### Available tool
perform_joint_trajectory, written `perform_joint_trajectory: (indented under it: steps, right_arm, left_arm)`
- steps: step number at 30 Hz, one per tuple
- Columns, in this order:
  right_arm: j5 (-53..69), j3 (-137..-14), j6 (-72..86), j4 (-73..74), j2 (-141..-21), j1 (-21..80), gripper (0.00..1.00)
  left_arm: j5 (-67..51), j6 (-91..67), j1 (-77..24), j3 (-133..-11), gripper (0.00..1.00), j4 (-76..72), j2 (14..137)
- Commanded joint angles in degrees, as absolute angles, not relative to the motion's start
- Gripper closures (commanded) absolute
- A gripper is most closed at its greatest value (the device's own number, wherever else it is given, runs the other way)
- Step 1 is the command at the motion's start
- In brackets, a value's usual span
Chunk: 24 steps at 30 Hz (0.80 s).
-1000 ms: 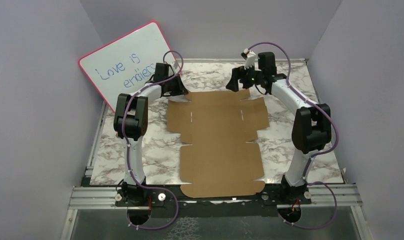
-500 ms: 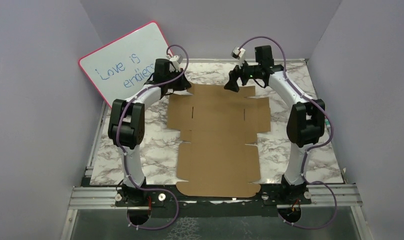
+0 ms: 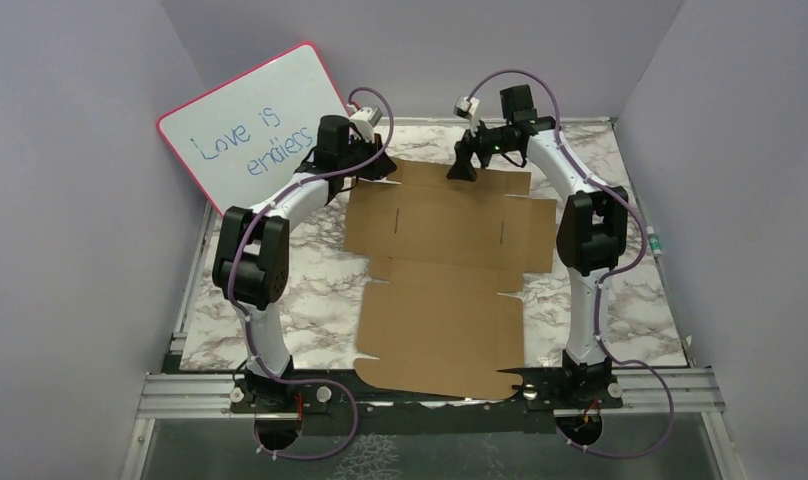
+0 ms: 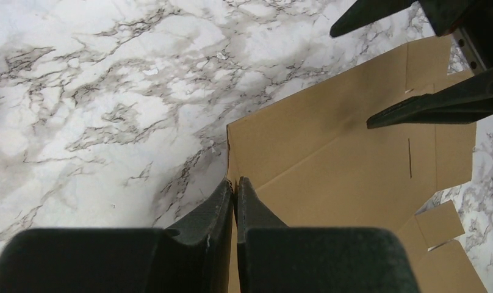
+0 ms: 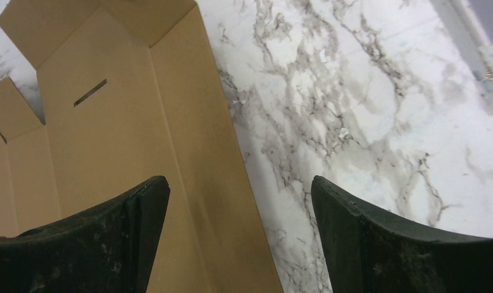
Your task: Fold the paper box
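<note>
The paper box is a flat brown die-cut sheet spread on the marble table. At the sheet's far left corner my left gripper is shut on the cardboard edge. The left wrist view shows the gripper pinching that edge of the paper box. My right gripper hovers open over the far edge, near its middle. In the right wrist view the gripper straddles the border of the paper box, one finger over cardboard and one over marble, holding nothing.
A pink-framed whiteboard with blue writing leans against the back left wall. Purple walls enclose the table on three sides. A metal rail runs along the near edge by the arm bases. The sheet's near edge reaches that rail.
My left gripper has risen higher. The sheet's far edge has shifted toward the back wall and turned slightly, its far left corner held by my left gripper. The right gripper moved left along the far edge.
</note>
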<state>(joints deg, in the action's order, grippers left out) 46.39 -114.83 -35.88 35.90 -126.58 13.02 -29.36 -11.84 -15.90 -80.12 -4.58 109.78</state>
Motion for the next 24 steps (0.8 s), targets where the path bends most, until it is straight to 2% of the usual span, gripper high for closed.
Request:
perform_joint_trajectory:
  steps: [1,4,7,10,19,24]
  right_arm:
    - [52.1,-116.5,-40.3,41.7,-128.2,13.1,0.12]
    - [53.7,-116.4,-39.5,40.6,-128.8,13.0,0.16]
    - [54.0,-117.1,-39.2,40.8,-129.9,13.1,0.24]
    - [54.5,-118.2,-39.7,42.2,-130.8,13.0,0.35]
    - [56.6,-120.3,-45.5,47.9,-129.4,13.0,0.80]
    - [54.6,-119.9,-47.4,47.8,-126.4,13.0,0.95]
  left_arm:
    - [-32.0,-9.8,-16.6,-79.6,0.93,-7.1,106.5]
    - [-33.1,-9.2,-16.7,-79.4,0.93,-7.2,106.1]
    - [-33.4,-9.0,-16.9,-78.7,0.93,-7.7,105.4]
    - [-33.4,-8.4,-17.0,-78.3,0.93,-7.7,104.7]
    - [-32.4,-7.6,-17.0,-78.5,0.88,-6.5,104.3]
    - [-31.2,-7.4,-17.0,-78.7,0.80,-5.4,102.3]
